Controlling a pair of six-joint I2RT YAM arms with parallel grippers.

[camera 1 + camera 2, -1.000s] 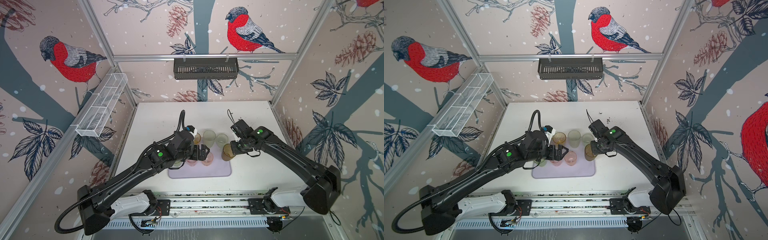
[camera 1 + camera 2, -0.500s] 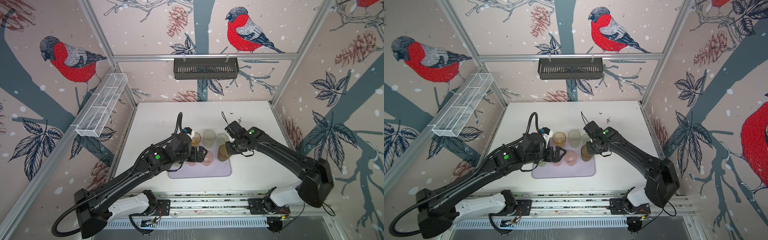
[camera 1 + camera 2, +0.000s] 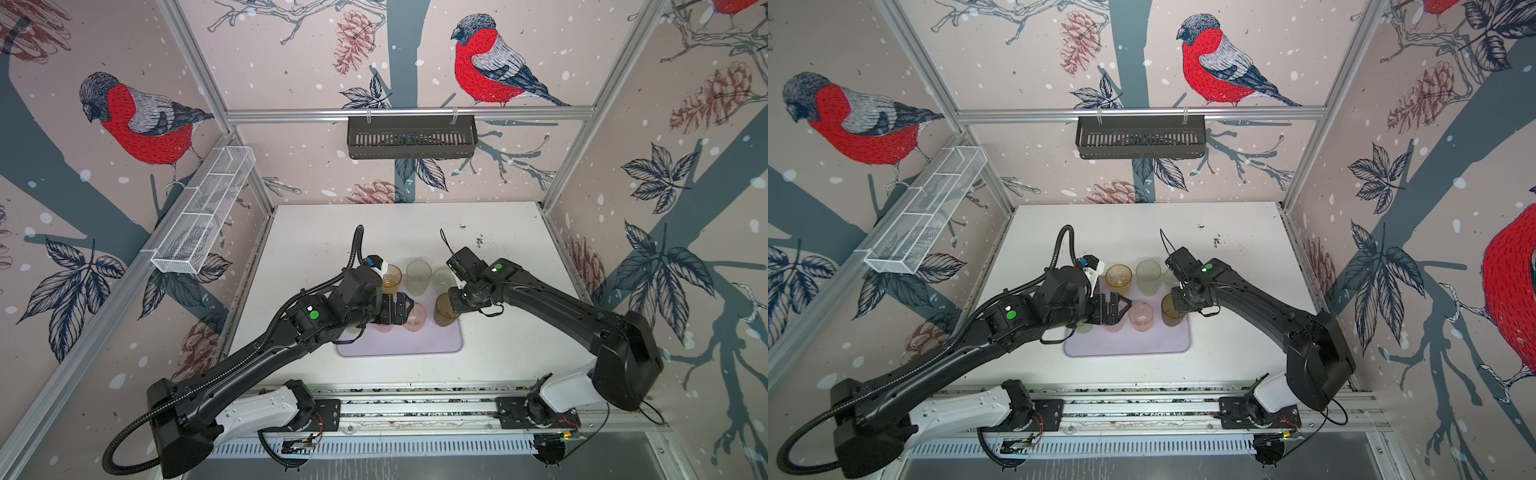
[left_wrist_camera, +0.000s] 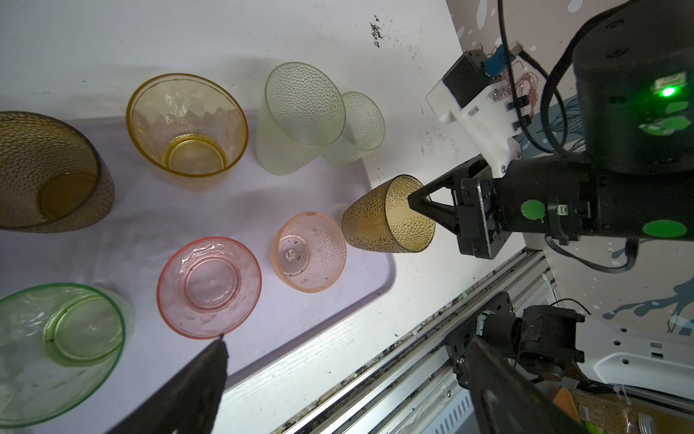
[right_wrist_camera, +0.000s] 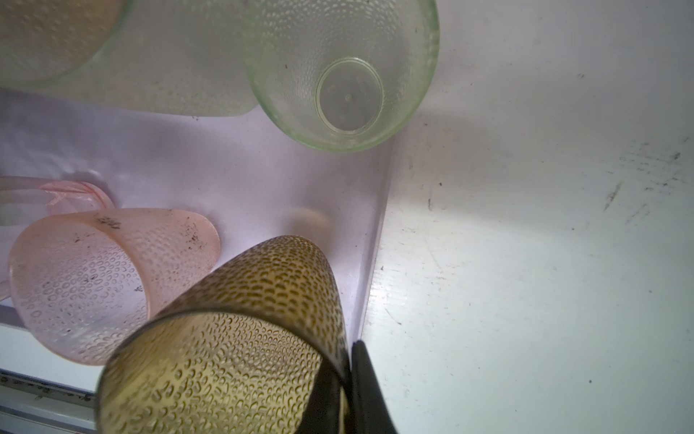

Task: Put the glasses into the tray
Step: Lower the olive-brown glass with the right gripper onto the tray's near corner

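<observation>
Right gripper [image 4: 415, 199]: clamped on the rim wall of a brown dimpled translucent tumbler [image 4: 386, 221], one finger inside the mouth, one outside.
Left gripper [image 3: 1125, 305]: jaws spread wide, empty, hovering over the tray's 9 o'clock half.
Held tumbler: tilted, mouth leaning toward the gripper, base over the 3 o'clock edge of the large flat pale lilac rounded-corner tray [image 3: 415, 345], just inside the low rim in the right wrist view; contact with the tray floor impossible to tell.
Neighbours: pink dimpled tumbler [image 4: 310, 251] just beside at 9 o'clock; short pale green dimpled tumbler [image 4: 364, 124] at 12 o'clock, right at the tray's 1 o'clock corner.
Rest on tray: tall pale green dimpled tumbler [image 4: 300, 112], amber faceted tumbler [image 4: 187, 127], second brown dimpled tumbler [image 4: 49, 173], pink smooth tumbler [image 4: 208, 287], green-rimmed smooth tumbler [image 4: 64, 338].
Worktop [image 3: 498, 249]: white, scuffed.
Step in hand: probably setting down the last glass.
Doing it well: level the tumbler first; nudge slightly toward 9 o'clock, clear of the rim yet apart from the pink neighbour; lower until the base sits flat; only then part the jaws; lift straight up, given the finger inside the mouth.
Risk: base landing on the rim and tipping toward 3 o'clock.
</observation>
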